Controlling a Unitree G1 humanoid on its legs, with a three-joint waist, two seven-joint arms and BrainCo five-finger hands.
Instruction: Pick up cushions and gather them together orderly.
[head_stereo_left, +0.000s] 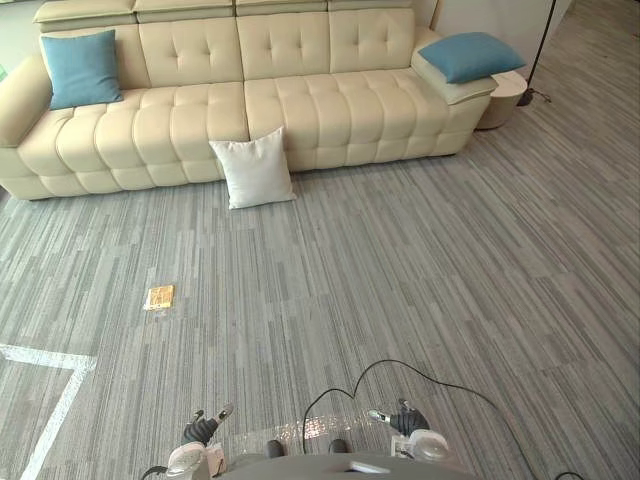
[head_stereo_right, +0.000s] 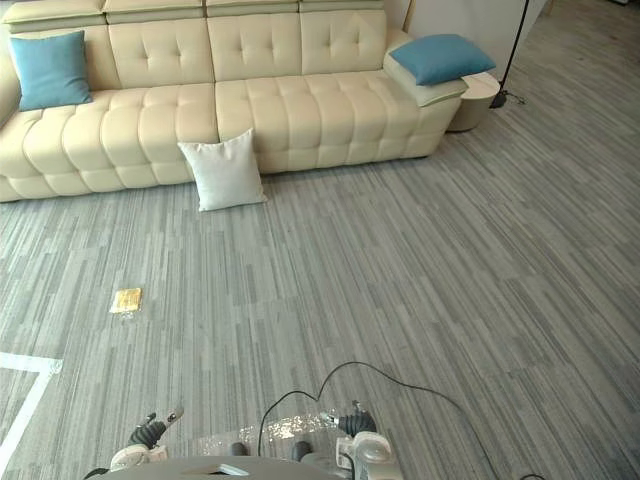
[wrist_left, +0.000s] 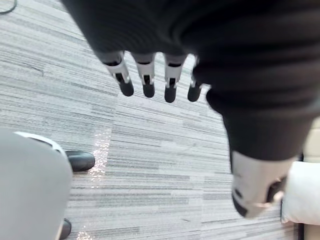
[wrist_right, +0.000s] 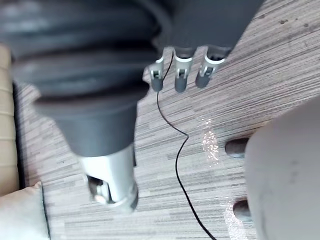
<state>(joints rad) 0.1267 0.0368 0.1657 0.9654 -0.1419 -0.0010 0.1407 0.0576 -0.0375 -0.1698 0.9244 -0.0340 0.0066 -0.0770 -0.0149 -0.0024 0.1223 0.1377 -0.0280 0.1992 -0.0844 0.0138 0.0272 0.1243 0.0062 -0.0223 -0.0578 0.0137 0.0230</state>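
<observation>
Left hand (head_stereo_left: 200, 431), right hand (head_stereo_left: 407, 421): fingers (wrist_left: 146, 76) relaxed, well apart from white cushion (head_stereo_left: 256, 168).

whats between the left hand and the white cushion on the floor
Bare grey striped carpet lies between the left hand and the white square cushion, as the left eye view shows; a small flat yellow object sits off to the left.

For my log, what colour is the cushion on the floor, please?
The cushion is white; left eye view.

The sofa (head_stereo_left: 240, 95) looks like smooth, tufted cream leather with a soft sheen. The white cushion (head_stereo_left: 256, 168) and blue cushions (head_stereo_left: 82, 68) are matt cloth. The floor (head_stereo_left: 400, 270) is striped, low-pile carpet.
</observation>
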